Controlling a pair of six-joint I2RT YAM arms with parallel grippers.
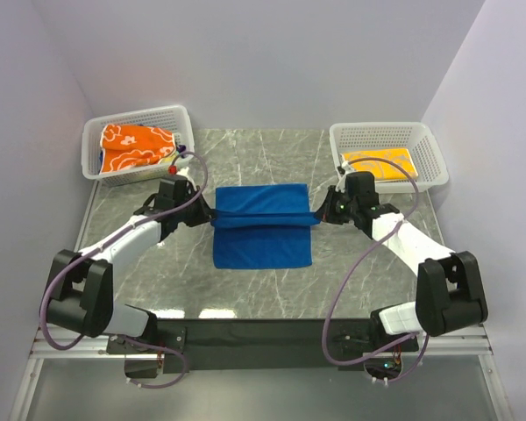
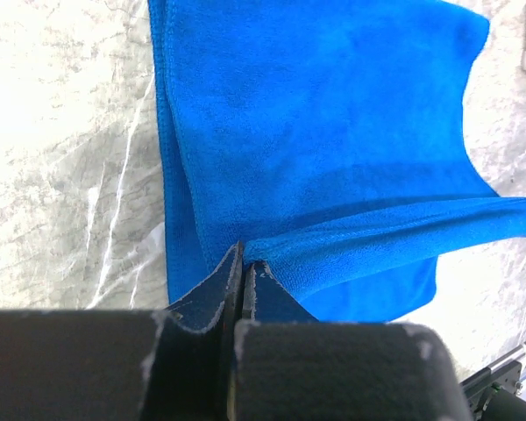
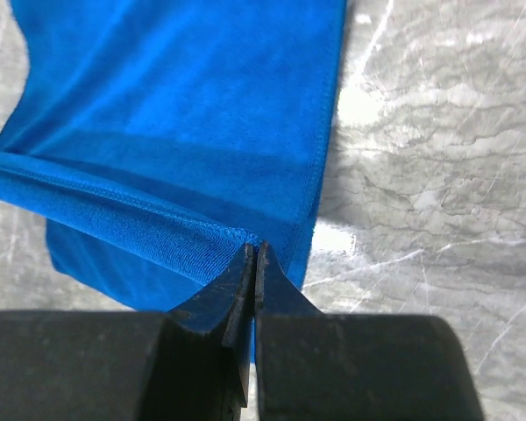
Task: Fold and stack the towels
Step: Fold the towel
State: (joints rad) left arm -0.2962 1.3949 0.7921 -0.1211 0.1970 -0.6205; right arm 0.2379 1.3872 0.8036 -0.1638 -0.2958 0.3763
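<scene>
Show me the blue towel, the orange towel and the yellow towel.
blue towel (image 1: pixel 263 250), top external view, its flat near half
orange towel (image 1: pixel 133 147), top external view, middle of the cloth
yellow towel (image 1: pixel 379 165), top external view, middle of its top

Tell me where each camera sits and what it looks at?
Top camera: above and behind, looking down at the grey marbled table and royal blue cloth towel; left arm and right arm show.
Left wrist camera: rides the left arm, looks past its shut left pincer at the towel.
Right wrist camera: rides the right arm, looks past its shut right pincer at the towel.
All three share the towel.
</scene>
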